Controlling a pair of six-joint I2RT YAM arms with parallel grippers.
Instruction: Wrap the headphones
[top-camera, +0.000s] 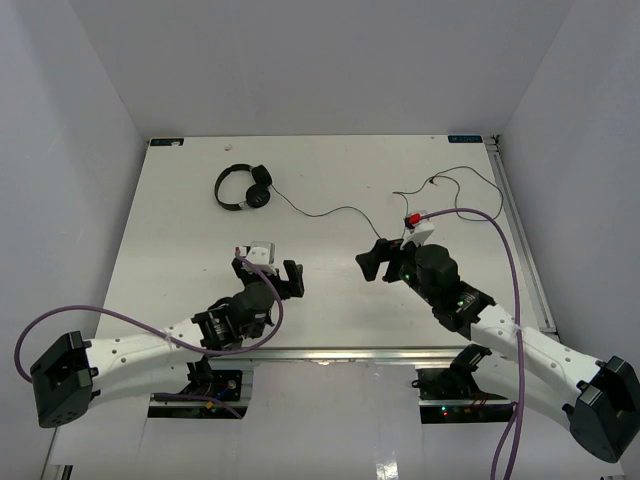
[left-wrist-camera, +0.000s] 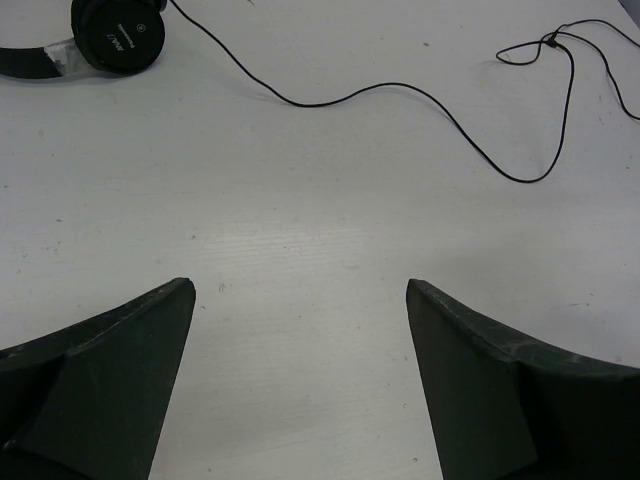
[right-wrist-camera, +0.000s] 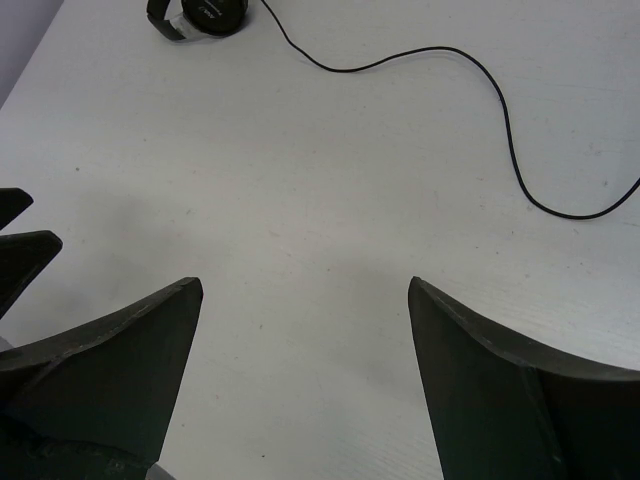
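The black headphones (top-camera: 243, 188) lie on the white table at the far left, earcups together. They also show at the top left of the left wrist view (left-wrist-camera: 108, 38) and of the right wrist view (right-wrist-camera: 200, 15). Their thin black cord (top-camera: 330, 212) trails right across the table to a loose tangle (top-camera: 455, 185) at the far right; the cord also crosses the left wrist view (left-wrist-camera: 400, 90) and the right wrist view (right-wrist-camera: 500, 110). My left gripper (top-camera: 266, 278) is open and empty near the table's middle front. My right gripper (top-camera: 377, 260) is open and empty, right of it.
A thick purple robot cable (top-camera: 505, 250) arcs over the table's right side, and another (top-camera: 120, 320) loops by the left arm. A small red-and-white part (top-camera: 418, 222) sits on the right wrist. The table's metal front edge (top-camera: 340, 352) lies below the grippers.
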